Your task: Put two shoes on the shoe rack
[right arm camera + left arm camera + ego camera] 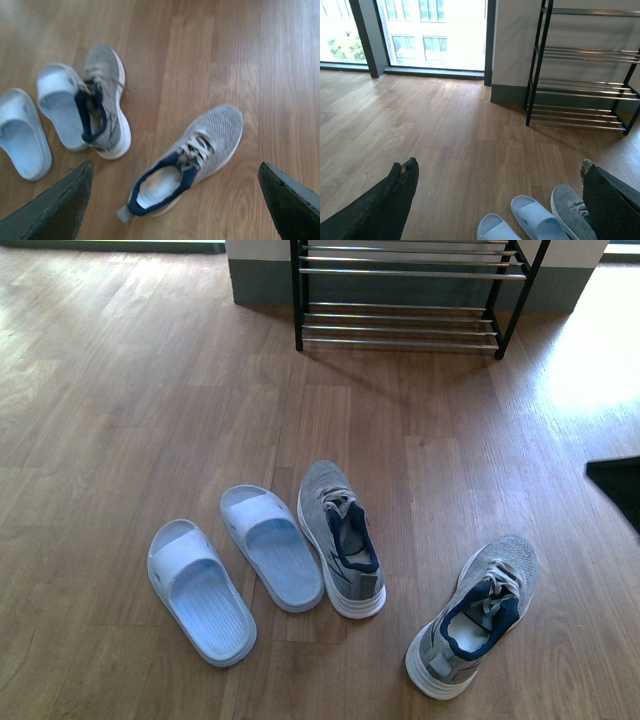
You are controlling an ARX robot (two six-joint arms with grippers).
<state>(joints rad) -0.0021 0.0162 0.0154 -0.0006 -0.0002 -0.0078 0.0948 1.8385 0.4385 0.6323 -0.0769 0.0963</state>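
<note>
Nothing is done yet: my left gripper (498, 164) and right gripper (175, 166) are wide open, holding nothing, the rack (400, 300) at 12 o'clock shows no shoes, and one sneaker (340, 538) at 6 o'clock and the other sneaker (475, 615) at 5 o'clock lie on the floor (150, 390).

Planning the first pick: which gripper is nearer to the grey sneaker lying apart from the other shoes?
Right. The right gripper hangs open to the right of that sneaker. The left gripper is open over by the sandals, and that sneaker is outside its camera's view.
</note>
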